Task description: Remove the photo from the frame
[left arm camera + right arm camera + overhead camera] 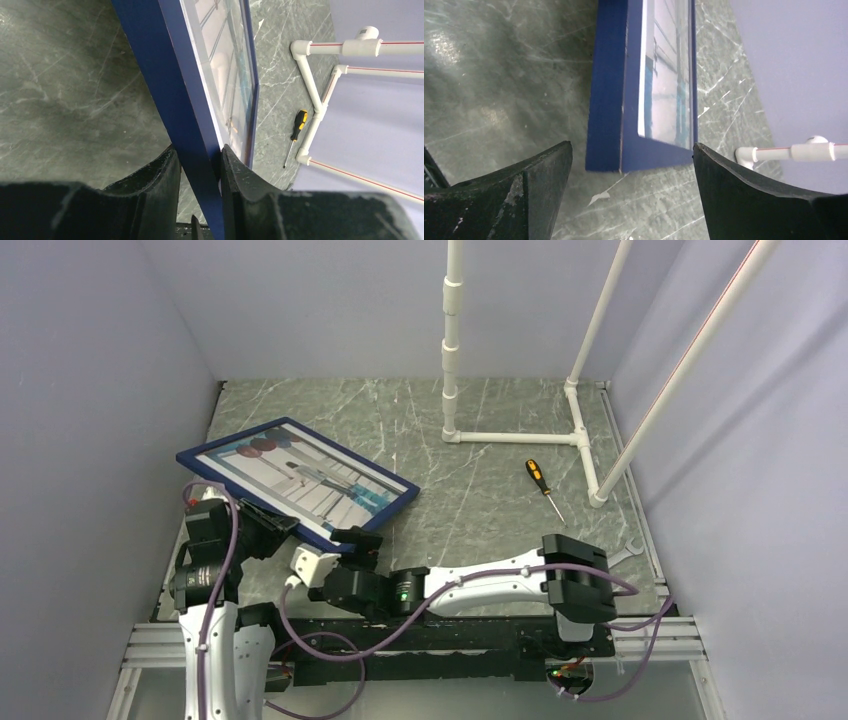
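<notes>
Grip on the frame (222,478) is the step in hand, with nothing freed yet. The left end effector (198,152) is clamped on the frame's near navy border, one finger on each face, and holds that edge tilted up off the desk (480,510). Whether the frame's far edge touches the desk cannot be told. The photo (300,480) sits inside the frame, picture side up, its white margin just inside the border.

The right end effector (631,150) hangs just short of the frame's near right corner. Its fingers are spread wide and touch nothing, and the corner lies ahead of the gap between them. A screwdriver (545,490) lies well apart from the frame, to its right.

Next, as I judge it, the right arm must close its fingers on the frame's near right corner, and the left one then lets go. The back is hidden, so any clips there cannot be seen.
</notes>
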Controlling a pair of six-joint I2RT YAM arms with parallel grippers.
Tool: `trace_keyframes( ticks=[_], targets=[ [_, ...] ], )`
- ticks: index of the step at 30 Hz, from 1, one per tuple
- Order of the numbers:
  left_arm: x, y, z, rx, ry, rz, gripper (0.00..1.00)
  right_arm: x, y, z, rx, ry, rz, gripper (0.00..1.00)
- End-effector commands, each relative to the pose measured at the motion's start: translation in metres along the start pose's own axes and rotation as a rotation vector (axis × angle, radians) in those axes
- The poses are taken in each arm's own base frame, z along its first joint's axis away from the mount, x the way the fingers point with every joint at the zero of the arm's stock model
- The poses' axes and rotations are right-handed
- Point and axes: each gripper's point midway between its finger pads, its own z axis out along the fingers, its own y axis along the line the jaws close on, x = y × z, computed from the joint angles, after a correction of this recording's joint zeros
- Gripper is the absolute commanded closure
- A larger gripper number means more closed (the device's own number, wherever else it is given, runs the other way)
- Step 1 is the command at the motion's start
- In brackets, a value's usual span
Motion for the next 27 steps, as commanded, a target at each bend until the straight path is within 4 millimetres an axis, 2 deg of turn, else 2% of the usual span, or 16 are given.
trace_keyframes(
  ticks=[1,8,11,18,20,21,24,27],
  targets=[
    [-0.015,-0.016,-0.013,0.031,-0.062,0.104,1.0,-0.042,-0.011,0.011,0.09,-0.065,-0.008,0.13],
    [-0.013,-0.017,-0.016,0.035,-0.052,0.118,1.0,-0.053,-0.012,0.025,0.148,-0.065,-0.078,0.23],
    [-0.013,-0.017,-0.017,0.038,-0.052,0.125,1.0,-0.051,-0.013,0.028,0.166,-0.053,-0.104,0.37],
    [-0.014,-0.023,-0.024,0.054,-0.062,0.159,1.0,-0.048,-0.019,0.027,0.208,-0.038,-0.122,0.61],
    [-0.014,-0.025,-0.026,0.064,-0.067,0.164,1.0,-0.05,-0.023,0.026,0.227,-0.04,-0.108,0.72],
    [-0.014,-0.027,-0.028,0.075,-0.067,0.17,0.97,-0.051,-0.026,0.025,0.232,-0.04,-0.095,0.76],
    [-0.018,-0.037,-0.034,0.106,-0.087,0.195,0.72,-0.057,-0.03,0.019,0.228,-0.057,-0.056,0.85],
    [-0.025,-0.045,-0.045,0.119,-0.127,0.228,0.48,-0.062,-0.036,0.015,0.229,-0.067,-0.038,1.0]
  ],
)
